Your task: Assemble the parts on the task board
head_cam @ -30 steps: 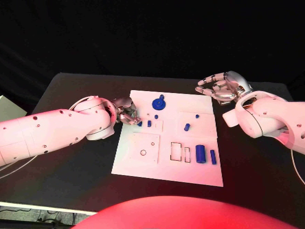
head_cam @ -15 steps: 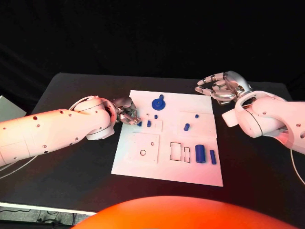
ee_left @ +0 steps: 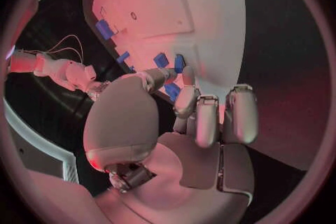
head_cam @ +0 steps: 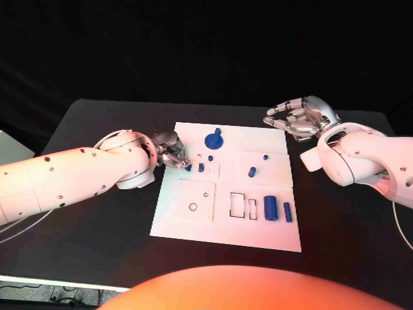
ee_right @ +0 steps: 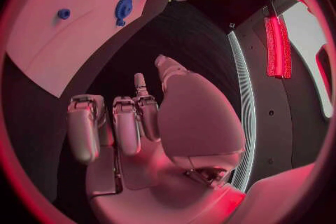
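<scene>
A: Board [head_cam: 227, 226] first: white plate, mid-table, its long sides running away from the robot. Blue parts lie on it: a round disc [head_cam: 213, 140] near the far edge, a peg [head_cam: 252, 172] in the middle, two bars [head_cam: 277, 209] by the right-hand edge.

B: And the left hand [head_cam: 172, 154]?

A: At the board's left edge, fingertips touching a small blue piece [head_cam: 189, 167] there. The left wrist view puts a fingertip [ee_left: 186, 99] against blue pieces [ee_left: 171, 91], but whether it grips one I cannot tell.

B: The right hand [head_cam: 299, 118]?

A: Off the board's far right corner, above bare black table [head_cam: 95, 123], fingers curled in around nothing, as the right wrist view [ee_right: 133, 123] confirms.

B: Room to move?

A: Dark tabletop borders the board on every side; the near half of the board is unobstructed.
</scene>
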### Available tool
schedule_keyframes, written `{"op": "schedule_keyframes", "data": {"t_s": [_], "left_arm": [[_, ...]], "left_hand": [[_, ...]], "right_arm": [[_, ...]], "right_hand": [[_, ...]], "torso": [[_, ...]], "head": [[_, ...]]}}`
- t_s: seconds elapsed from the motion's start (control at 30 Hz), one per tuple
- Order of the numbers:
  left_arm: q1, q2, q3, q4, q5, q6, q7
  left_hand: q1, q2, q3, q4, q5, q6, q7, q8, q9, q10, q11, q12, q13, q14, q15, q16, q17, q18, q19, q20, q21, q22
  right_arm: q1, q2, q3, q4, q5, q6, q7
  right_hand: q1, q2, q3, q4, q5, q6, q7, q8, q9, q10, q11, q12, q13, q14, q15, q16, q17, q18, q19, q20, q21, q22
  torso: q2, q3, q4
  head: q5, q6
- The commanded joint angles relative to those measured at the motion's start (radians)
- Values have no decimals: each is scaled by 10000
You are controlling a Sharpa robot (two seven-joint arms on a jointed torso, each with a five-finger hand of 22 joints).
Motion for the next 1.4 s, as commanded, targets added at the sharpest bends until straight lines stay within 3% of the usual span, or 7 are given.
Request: {"op": "schedule_keyframes", "data": {"t_s": [0.03, 0.37, 0.77, 1.4], "left_arm": [[-41, 59, -32, 22, 325, 406, 23], [-40, 82, -32, -62, 453, 331, -19], [-39, 99, -32, -122, 563, 206, -32], [-39, 89, -32, -188, 575, 269, -151]], "left_hand": [[-75, 50, 785, -828, 25, -30, -95, 38, 21, 38, -25, 58, 5, 833, -80, 63, 1771, -195, 27, 27, 11, 702], [-345, 27, 471, -569, -21, 10, -225, 34, 13, 63, -123, 66, 45, 837, -168, 67, 1781, -195, 27, 49, -12, 690], [-750, 26, -326, 187, -101, 191, -283, -97, -151, 30, -173, 51, 70, 836, -218, 65, 1778, -195, 39, 64, -47, 674], [-758, 29, -1175, 878, -88, 300, -278, -215, -284, 22, -168, 58, 122, 835, -215, 62, 1773, -193, 46, 71, -70, 664]], "right_arm": [[-6, -7, 1, 21, -63, 81, 118], [-6, -9, 1, 21, -63, 70, 120], [-6, -9, 1, 19, -63, 61, 120], [-6, -11, 1, 19, -63, 54, 124]], "right_hand": [[-115, 16, 51, -10, 56, -74, 8, 53, -9, 117, 71, -19, 1734, 882, 13, -57, 1973, 170, 593, 27, -53, 2006], [-115, 16, 51, -10, 56, -74, 8, 53, -9, 117, 71, -19, 1734, 882, 13, -57, 1973, 170, 593, 27, -53, 2006], [-115, 16, 51, -10, 56, -74, 8, 53, -9, 117, 71, -19, 1734, 882, 13, -57, 1973, 170, 593, 27, -53, 2006], [-115, 16, 51, -10, 56, -74, 8, 53, -9, 117, 71, -19, 1734, 882, 13, -57, 1973, 170, 593, 27, -53, 2006]], "torso": [[0, -2, -1], [0, -2, 5], [-1, -7, 3], [-1, -7, 6]], "head": [[-1, 2], [-23, 2], [-28, 2], [-51, 2]]}}
